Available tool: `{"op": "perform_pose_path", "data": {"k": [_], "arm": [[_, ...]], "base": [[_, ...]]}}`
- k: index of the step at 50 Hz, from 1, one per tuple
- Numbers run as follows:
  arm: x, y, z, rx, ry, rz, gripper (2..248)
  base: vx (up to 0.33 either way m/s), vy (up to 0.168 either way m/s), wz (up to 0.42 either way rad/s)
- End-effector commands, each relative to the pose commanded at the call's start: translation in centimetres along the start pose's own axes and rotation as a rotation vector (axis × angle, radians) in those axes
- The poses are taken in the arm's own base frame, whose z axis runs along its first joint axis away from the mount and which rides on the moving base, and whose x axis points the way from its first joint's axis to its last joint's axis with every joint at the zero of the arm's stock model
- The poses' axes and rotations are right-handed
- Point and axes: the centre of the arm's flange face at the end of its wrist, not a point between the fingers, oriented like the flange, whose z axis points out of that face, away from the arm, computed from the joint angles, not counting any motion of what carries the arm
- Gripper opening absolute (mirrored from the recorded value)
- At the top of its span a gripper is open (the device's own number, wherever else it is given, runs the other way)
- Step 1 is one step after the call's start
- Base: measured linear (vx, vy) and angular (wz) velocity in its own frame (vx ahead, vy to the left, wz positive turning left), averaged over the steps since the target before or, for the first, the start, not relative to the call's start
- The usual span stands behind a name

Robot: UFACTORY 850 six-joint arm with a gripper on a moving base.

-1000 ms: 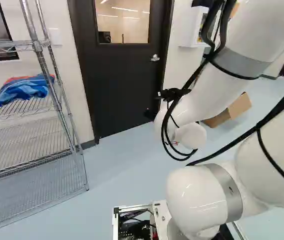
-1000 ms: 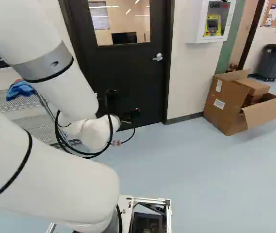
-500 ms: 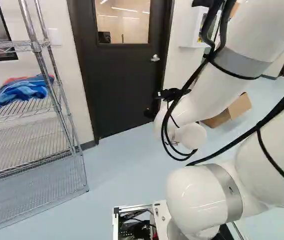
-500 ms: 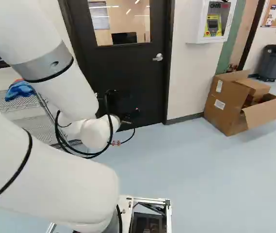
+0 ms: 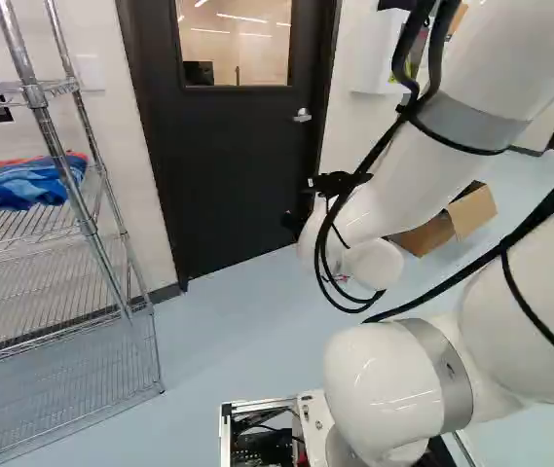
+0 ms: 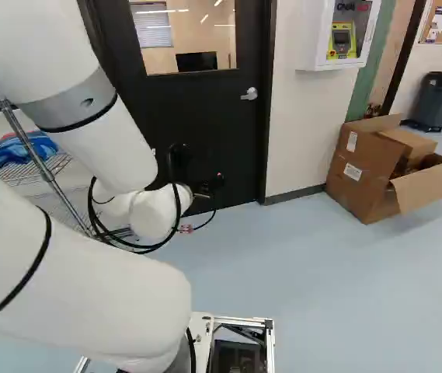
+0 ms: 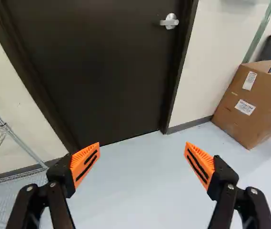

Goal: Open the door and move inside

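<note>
The gripper (image 6: 215, 183) stood spread wide in front of a shut door (image 7: 97, 71).
From where I was, its two fingers were well apart, their orange pads (image 7: 85, 163) facing each other over the pale floor (image 7: 140, 191), on the end of the bent white arm (image 5: 393, 195). At the left of the left base view rose a wire rack (image 5: 62, 165) with a blue cloth (image 5: 23, 185) bunched on a shelf. An open cardboard box (image 6: 368, 163) sat near the wall, to the right of the dark door in the right base view. The door's silver lever handle (image 7: 170, 22) was ahead of the gripper, apart from it, near the door's right edge in the right base view. Through the window (image 6: 221, 39) above I could see a dark screen (image 6: 197, 61) in the room beyond.
</note>
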Motion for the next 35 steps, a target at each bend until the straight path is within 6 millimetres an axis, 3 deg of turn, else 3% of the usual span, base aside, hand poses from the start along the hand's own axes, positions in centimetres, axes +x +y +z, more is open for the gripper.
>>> {"op": "perform_pose_path", "data": {"k": [35], "arm": [[0.0, 0.0, 0.0, 0.0, 0.0, 0.0, 247]], "base": [[0.236, -0.07, -0.009]]}}
